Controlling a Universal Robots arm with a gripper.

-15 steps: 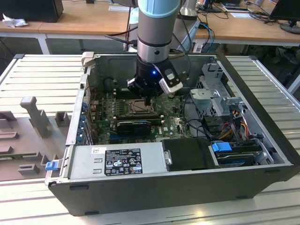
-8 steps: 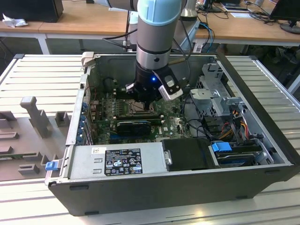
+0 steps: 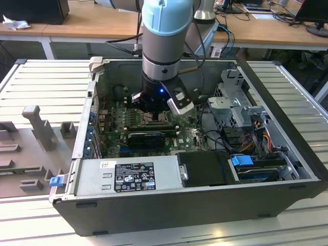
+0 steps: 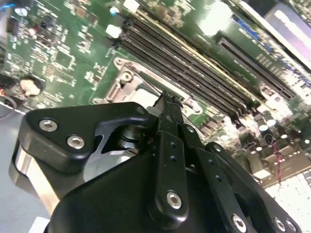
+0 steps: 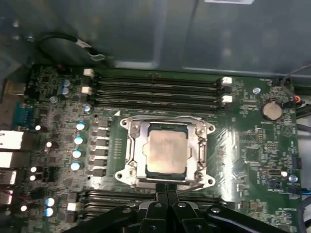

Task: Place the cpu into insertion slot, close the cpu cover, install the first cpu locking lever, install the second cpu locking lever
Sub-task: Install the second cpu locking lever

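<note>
The cpu (image 5: 166, 151), a pale beige-silver square, lies flat in the insertion slot (image 5: 167, 180) on the green motherboard. The silvery cpu cover (image 5: 133, 145) lies down around it, with the chip showing through its cut-out. My gripper (image 5: 166, 188) is shut, its black fingers pressed together, with the tips at the socket's near edge by a thin wire lever. In the second wrist view the gripper (image 4: 168, 98) points down at one side of the socket frame (image 4: 127, 77). In the exterior view the arm's wrist (image 3: 160, 92) stands upright inside the open computer case, over the motherboard (image 3: 115, 123).
Long black memory slots (image 5: 155, 90) run along the socket's far side, with more slots (image 5: 97, 196) beside my fingers. A coin battery (image 5: 270, 110) sits nearby. The case holds a power supply (image 3: 128, 177), a drive cage (image 3: 236, 97) and loose cables (image 3: 220, 138). Grey fixtures (image 3: 36, 128) stand outside the case.
</note>
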